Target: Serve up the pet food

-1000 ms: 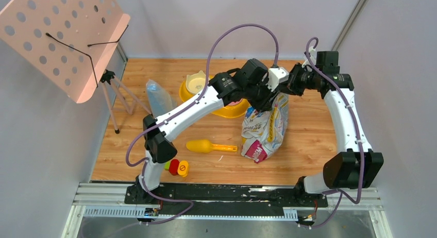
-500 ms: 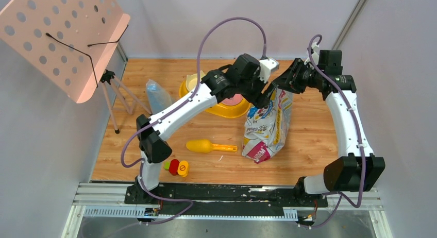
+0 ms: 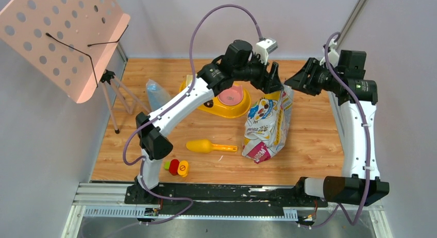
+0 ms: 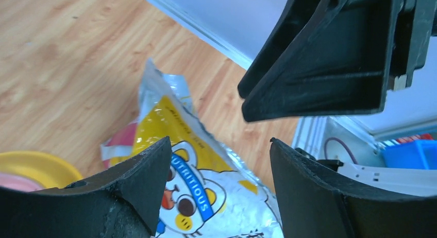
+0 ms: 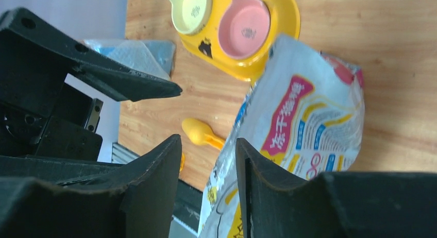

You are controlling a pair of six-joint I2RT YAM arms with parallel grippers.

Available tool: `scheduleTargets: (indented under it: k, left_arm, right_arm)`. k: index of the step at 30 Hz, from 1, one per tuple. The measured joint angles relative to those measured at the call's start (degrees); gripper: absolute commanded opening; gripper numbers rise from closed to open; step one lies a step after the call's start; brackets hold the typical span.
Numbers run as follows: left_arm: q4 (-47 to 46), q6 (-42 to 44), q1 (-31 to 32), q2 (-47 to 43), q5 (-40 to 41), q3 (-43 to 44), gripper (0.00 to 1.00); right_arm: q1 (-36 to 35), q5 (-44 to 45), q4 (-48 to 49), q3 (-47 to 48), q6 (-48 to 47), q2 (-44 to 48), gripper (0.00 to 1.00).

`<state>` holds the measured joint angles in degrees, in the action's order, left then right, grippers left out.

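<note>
The white printed foil bag [image 3: 267,127] stands on the wooden table, its top edge free. It also shows in the left wrist view [image 4: 206,181] and the right wrist view [image 5: 304,119]. No pet food shows; the kibble is hidden. My left gripper [image 3: 273,77] hangs open above the bag's top, touching nothing; in its wrist view [image 4: 220,141] the bag lies below the gap. My right gripper [image 3: 298,83] is open and empty just right of the bag top, with the bag's top edge showing between its fingers in the right wrist view [image 5: 207,140]. The yellow scoop [image 3: 206,145] lies left of the bag.
A yellow double feeder [image 3: 242,108] with a pink bowl [image 3: 231,96] and a cream bowl [image 5: 190,10] sits behind-left of the bag. A clear plastic bag [image 3: 157,96], a pink music stand [image 3: 62,37] and small red and yellow pieces [image 3: 178,167] stand to the left.
Both grippers were together at the bag's top; they have drawn apart and lifted off it. The right arm has swung right, the left up and back.
</note>
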<state>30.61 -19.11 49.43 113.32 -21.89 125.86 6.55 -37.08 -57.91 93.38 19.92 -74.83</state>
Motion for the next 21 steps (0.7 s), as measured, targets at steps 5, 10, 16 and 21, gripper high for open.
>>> scheduleTargets:
  k: [5,10,16,21]
  left_arm:
    - [-1.31,-1.60,1.07,3.06,-4.11,0.00,0.68]
    - [-1.22,-1.75,1.44,3.74,-5.64,-0.70,0.55]
    - [-1.11,-1.38,1.49,3.74,-7.50,-1.46,0.43]
    - [0.13,-0.81,1.49,3.74,-7.67,-2.49,0.36]
  right_arm:
    - [-0.52,0.20,-3.74,-3.65,-1.22,0.79,0.42]
    - [-1.64,0.79,-5.09,-4.52,-2.03,-0.15,0.38]
    - [-3.21,2.01,-4.70,-5.11,-2.51,-0.20,0.33]
    - [-4.57,3.37,-4.50,-6.64,-2.71,-0.50,0.29]
